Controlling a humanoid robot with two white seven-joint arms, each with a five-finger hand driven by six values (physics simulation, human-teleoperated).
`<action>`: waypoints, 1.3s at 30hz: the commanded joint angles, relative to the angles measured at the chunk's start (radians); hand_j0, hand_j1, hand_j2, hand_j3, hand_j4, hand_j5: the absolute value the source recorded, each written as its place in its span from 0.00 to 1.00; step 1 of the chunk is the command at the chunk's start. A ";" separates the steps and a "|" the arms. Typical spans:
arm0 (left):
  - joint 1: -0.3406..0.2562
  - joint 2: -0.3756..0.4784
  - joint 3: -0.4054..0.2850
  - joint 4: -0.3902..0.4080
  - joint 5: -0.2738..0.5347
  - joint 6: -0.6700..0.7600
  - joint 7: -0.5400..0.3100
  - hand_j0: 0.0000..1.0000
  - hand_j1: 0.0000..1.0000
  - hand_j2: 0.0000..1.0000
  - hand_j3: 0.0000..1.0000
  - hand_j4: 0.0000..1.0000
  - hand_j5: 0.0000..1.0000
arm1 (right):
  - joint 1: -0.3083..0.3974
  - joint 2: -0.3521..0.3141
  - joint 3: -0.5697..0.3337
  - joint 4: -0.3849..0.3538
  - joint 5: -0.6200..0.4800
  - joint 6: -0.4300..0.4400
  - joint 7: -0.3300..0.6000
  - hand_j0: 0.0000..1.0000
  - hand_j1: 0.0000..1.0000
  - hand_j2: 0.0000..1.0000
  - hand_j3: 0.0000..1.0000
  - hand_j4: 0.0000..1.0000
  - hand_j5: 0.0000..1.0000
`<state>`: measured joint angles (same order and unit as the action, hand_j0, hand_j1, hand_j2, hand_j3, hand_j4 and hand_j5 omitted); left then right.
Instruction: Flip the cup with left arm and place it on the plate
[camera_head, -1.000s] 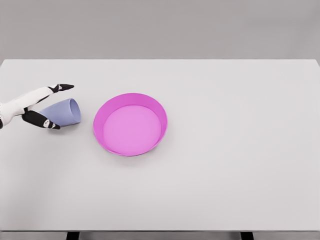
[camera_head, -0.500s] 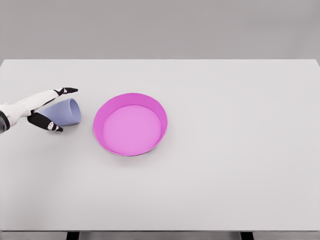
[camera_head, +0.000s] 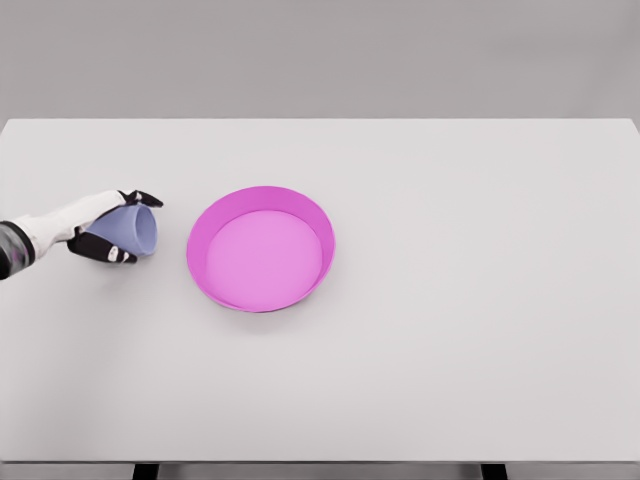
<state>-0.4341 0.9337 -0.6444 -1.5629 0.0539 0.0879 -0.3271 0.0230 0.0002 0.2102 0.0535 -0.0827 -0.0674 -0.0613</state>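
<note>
A pale blue cup (camera_head: 133, 232) lies on its side at the left of the white table, its open mouth facing right toward the plate. My left hand (camera_head: 120, 226) comes in from the left edge and is closed around the cup, fingers curled over its top and the thumb under its near side. A round magenta plate (camera_head: 261, 248) with a raised rim sits a short way to the right of the cup, with nothing on it. The right arm does not show.
The white table (camera_head: 450, 300) spans the whole view, with its front edge along the bottom and a grey wall behind it. Nothing else stands on it.
The left hand's fingers, spread above and below the cup a second ago, have closed onto it. The cup has shifted slightly left and tilted a little.
</note>
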 joint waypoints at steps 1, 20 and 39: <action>-0.002 0.002 -0.001 -0.003 0.033 0.001 -0.003 0.63 0.63 0.63 0.63 0.63 0.63 | 0.000 0.000 0.000 0.000 0.000 0.000 0.002 1.00 1.00 1.00 1.00 1.00 1.00; -0.008 -0.119 0.083 -0.085 0.573 -0.332 0.005 0.61 0.61 0.61 0.61 0.61 0.61 | 0.000 0.000 0.000 0.000 0.000 0.000 0.000 1.00 1.00 1.00 1.00 1.00 1.00; 0.067 -0.420 -0.015 0.046 0.891 -0.586 0.011 0.66 0.66 0.66 0.66 0.66 0.66 | 0.000 0.000 0.000 0.000 0.000 0.000 0.002 1.00 1.00 1.00 1.00 1.00 1.00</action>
<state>-0.3666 0.5332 -0.6455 -1.5545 0.9004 -0.4433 -0.3195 0.0230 0.0002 0.2101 0.0535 -0.0827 -0.0674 -0.0611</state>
